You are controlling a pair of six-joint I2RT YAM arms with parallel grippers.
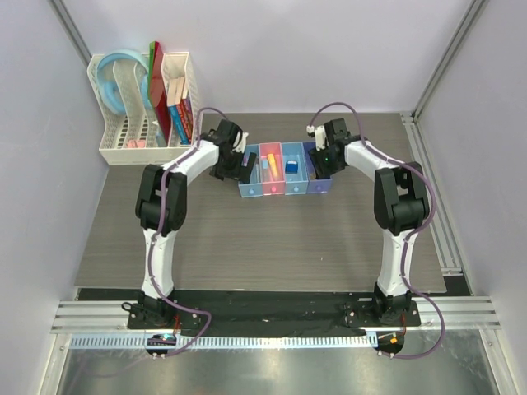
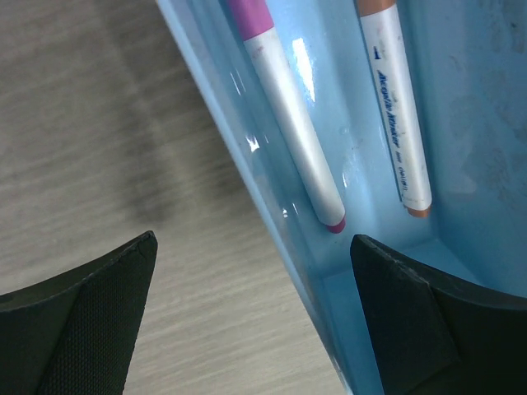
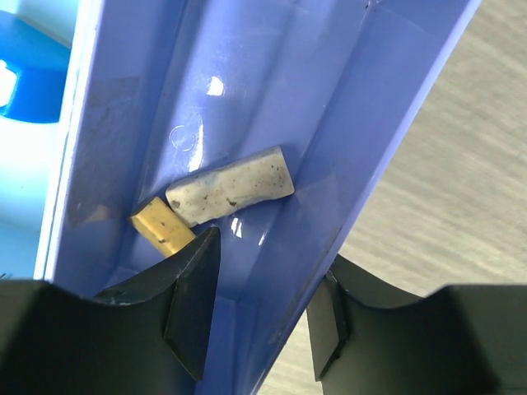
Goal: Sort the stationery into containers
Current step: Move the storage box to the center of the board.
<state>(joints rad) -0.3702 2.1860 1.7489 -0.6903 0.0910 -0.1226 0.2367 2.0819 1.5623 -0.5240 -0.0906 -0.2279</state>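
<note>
Four joined bins stand mid-table: light blue point(image 1: 249, 188), pink point(image 1: 270, 188), light blue point(image 1: 291, 188), violet-blue point(image 1: 319, 188). My left gripper point(image 1: 244, 164) point(image 2: 254, 239) is open and straddles the left wall of the leftmost bin point(image 2: 478, 123). That bin holds a purple pen point(image 2: 288, 123) and an orange-tipped marker point(image 2: 399, 115). My right gripper point(image 1: 319, 160) point(image 3: 272, 247) is closed on the right wall of the violet-blue bin point(image 3: 247, 66), one finger inside. An off-white speckled piece point(image 3: 230, 188) and a tan-yellow piece point(image 3: 160, 226) lie inside. An orange-yellow piece point(image 1: 270, 161) lies in the pink bin. A dark-blue block point(image 1: 291, 166) lies in the third.
A white mesh rack point(image 1: 123, 152) with books and folders stands at the back left, close to the left arm. Metal rails point(image 1: 436, 214) run along the table's right edge. Grey walls enclose the table on three sides.
</note>
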